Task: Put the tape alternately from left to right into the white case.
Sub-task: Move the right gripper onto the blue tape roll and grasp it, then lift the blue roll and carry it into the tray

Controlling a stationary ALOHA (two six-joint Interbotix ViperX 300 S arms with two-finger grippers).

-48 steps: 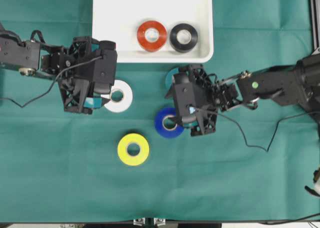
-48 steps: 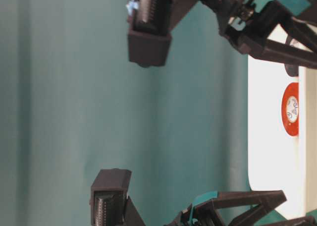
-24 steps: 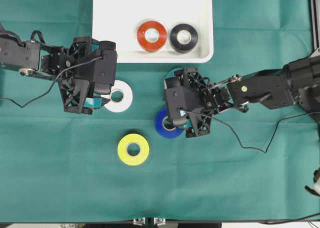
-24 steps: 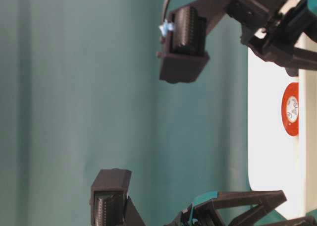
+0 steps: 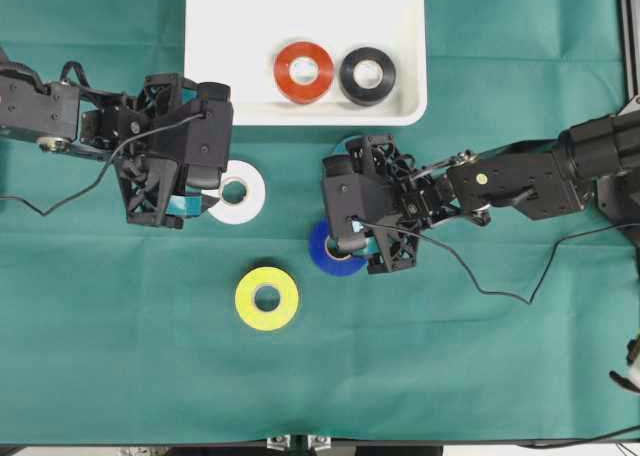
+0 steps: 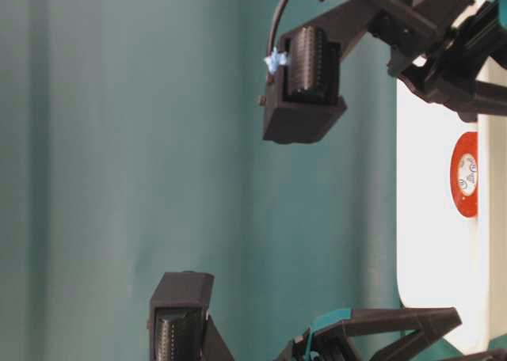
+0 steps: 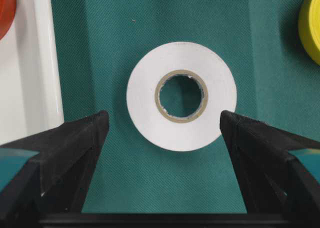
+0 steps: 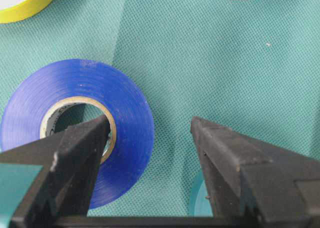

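Observation:
The white case [image 5: 215,66] lies at the top centre, with a red tape [image 5: 303,71] and a black tape [image 5: 367,75] inside it. On the green cloth lie a white tape [image 5: 240,191], a blue tape [image 5: 322,252] and a yellow tape [image 5: 267,298]. My left gripper [image 7: 165,120] is open, and the white tape [image 7: 181,95] lies flat just ahead of its fingertips, untouched. My right gripper [image 8: 150,123] is open over the blue tape [image 8: 127,118]. One of its fingers is at the roll's core hole and the other stands outside the roll.
A teal tape [image 8: 198,203] shows as a sliver under my right gripper's outer finger. The yellow tape [image 8: 25,0] lies in front and to the left of the blue one. The case's near rim [image 7: 47,63] runs just beyond the white tape. A black cable [image 5: 500,286] trails across the cloth on the right.
My right gripper has moved left and lowered onto the blue tape, its jaws narrowing slightly. The left gripper and all the rolls have stayed put.

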